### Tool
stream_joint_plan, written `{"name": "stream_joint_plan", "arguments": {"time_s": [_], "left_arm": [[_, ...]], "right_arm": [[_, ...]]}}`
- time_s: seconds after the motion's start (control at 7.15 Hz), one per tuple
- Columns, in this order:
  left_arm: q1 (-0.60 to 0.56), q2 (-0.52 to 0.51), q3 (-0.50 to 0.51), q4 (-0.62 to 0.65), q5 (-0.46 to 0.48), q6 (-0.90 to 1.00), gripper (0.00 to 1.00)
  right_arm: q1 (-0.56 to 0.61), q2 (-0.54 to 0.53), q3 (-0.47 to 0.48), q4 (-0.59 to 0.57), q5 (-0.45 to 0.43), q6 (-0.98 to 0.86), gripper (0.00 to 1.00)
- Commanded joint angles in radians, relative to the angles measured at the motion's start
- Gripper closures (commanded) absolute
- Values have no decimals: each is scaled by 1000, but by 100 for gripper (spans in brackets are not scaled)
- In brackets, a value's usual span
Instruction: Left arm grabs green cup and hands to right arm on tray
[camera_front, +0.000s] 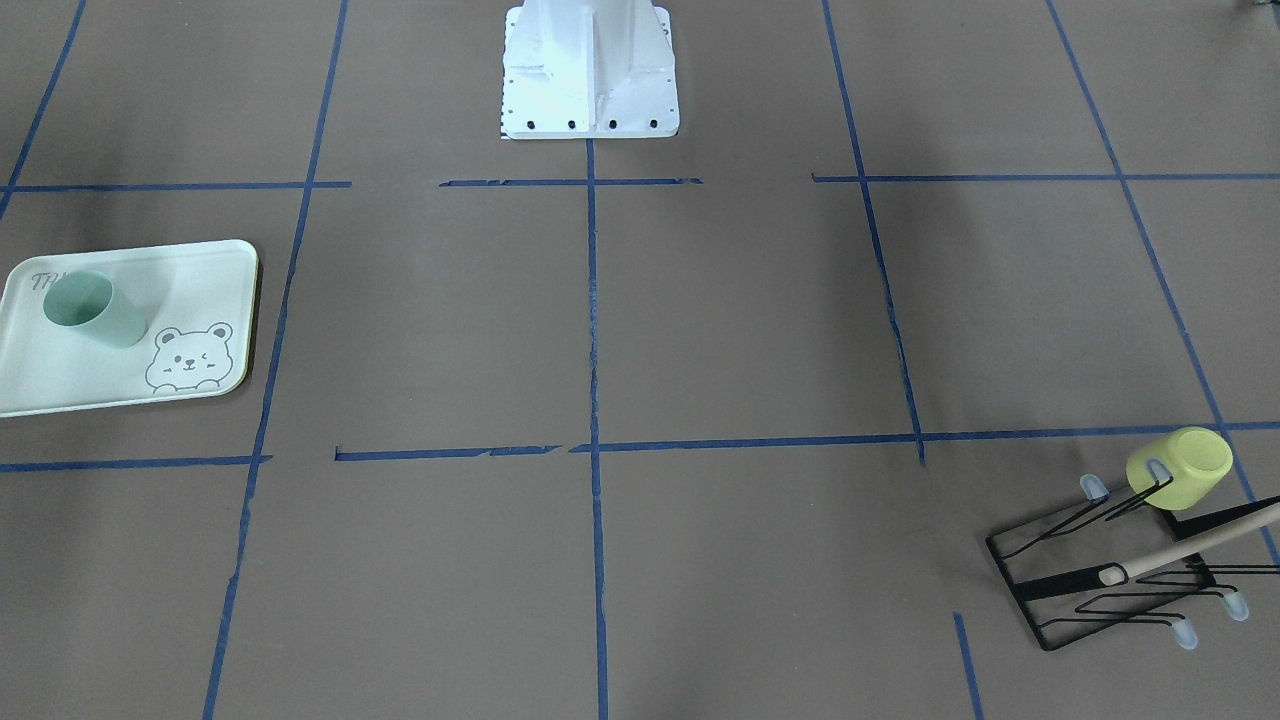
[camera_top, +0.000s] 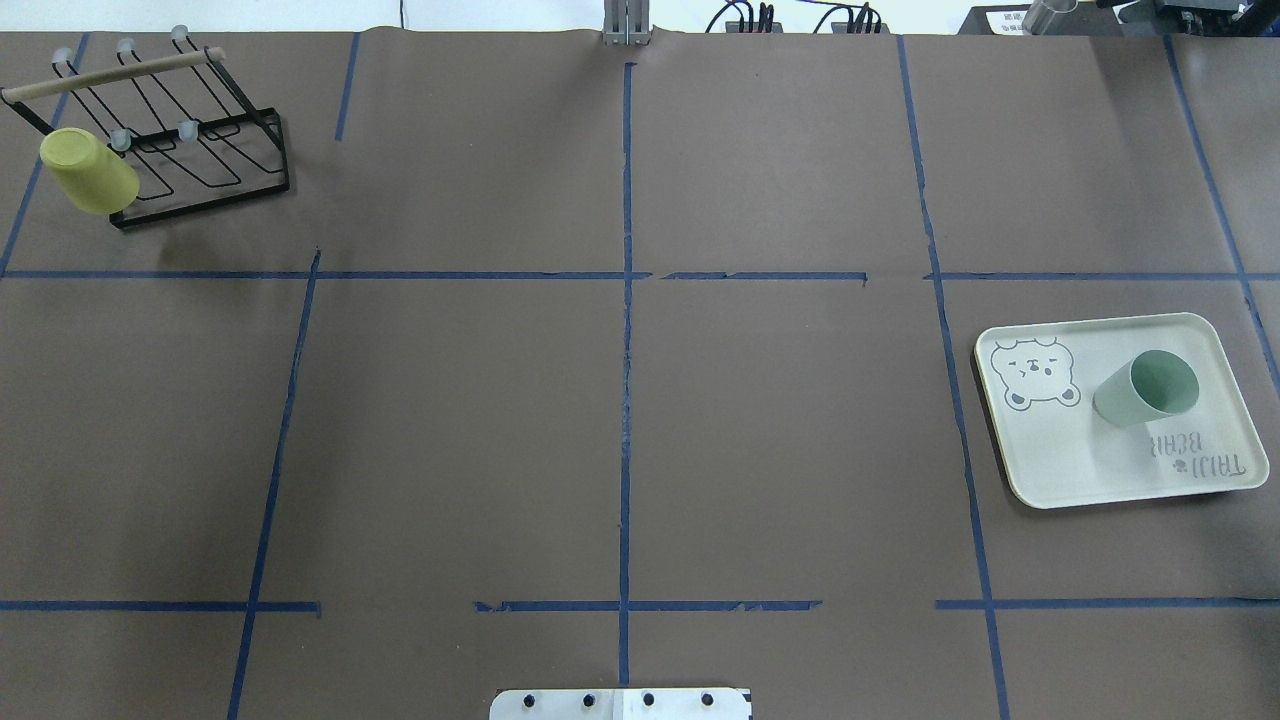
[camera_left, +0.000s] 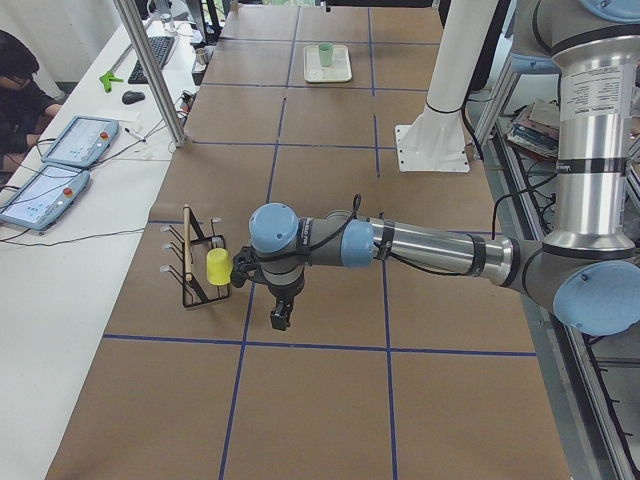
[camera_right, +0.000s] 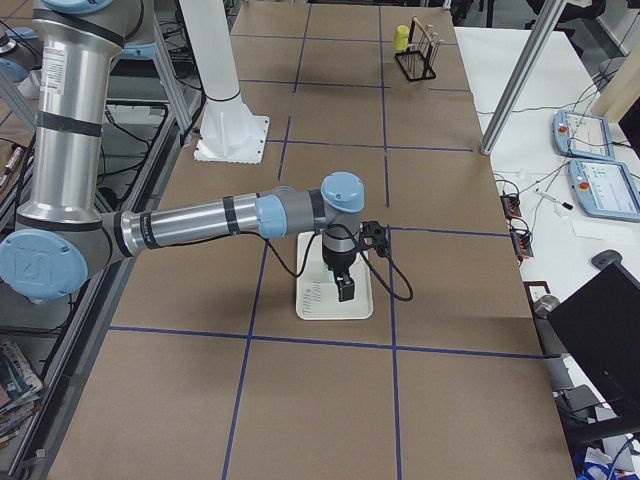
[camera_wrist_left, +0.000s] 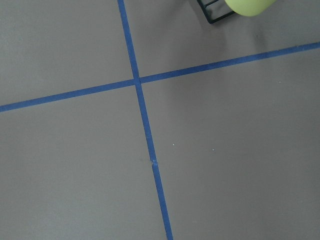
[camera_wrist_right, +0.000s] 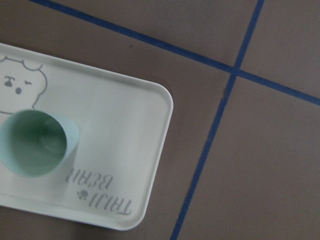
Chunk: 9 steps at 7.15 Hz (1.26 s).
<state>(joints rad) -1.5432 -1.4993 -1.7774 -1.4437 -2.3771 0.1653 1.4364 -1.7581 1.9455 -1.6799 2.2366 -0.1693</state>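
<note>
Green cup (camera_top: 1145, 388) stands upright, mouth up, on the tray (camera_top: 1050, 480), toward the tray's 1 o'clock part in the overhead view, w/ the tray at approx. 3 o'clock on the tabletop, so the task looks as good as done. Main risk, IMO: the right arm (camera_right: 200, 225) hangs its wrist over the tray, and a low sweep could clip the light cup and tip it or nudge the tray. Right jaws show only in a side view, but they're parted. The left jaws are parted too. 2nd risk: the left arm (camera_left: 400, 245) hovers just beside the rack (camera_top: 200, 150) at approx. 10 o'clock, where a lookalike yellow-green cup (camera_top: 88, 172) hangs on a prong. A wrong pick or a bump there would spoil things. Nothing stands btw. the arms across the mid tabletop; the white base (camera_front: 590, 70) sits at the robot's edge.
</note>
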Motion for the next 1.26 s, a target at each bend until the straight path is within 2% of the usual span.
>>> {"name": "stream_joint_plan", "arguments": {"time_s": [0.0, 0.14, 0.84, 1.12], "left_arm": [[0, 7, 21, -1, -1, -3, 0], [0, 22, 21, -1, 1, -1, 0], [-3, 89, 10, -4, 18, -7, 0], [-2, 102, 9, -4, 91, -6, 0]], "right_arm": [[64, -59, -25, -92, 9, -118, 0], [65, -60, -48, -89, 58, -119, 0], [82, -57, -46, -89, 69, -118, 0], [82, -55, -46, -89, 70, -118, 0]]}}
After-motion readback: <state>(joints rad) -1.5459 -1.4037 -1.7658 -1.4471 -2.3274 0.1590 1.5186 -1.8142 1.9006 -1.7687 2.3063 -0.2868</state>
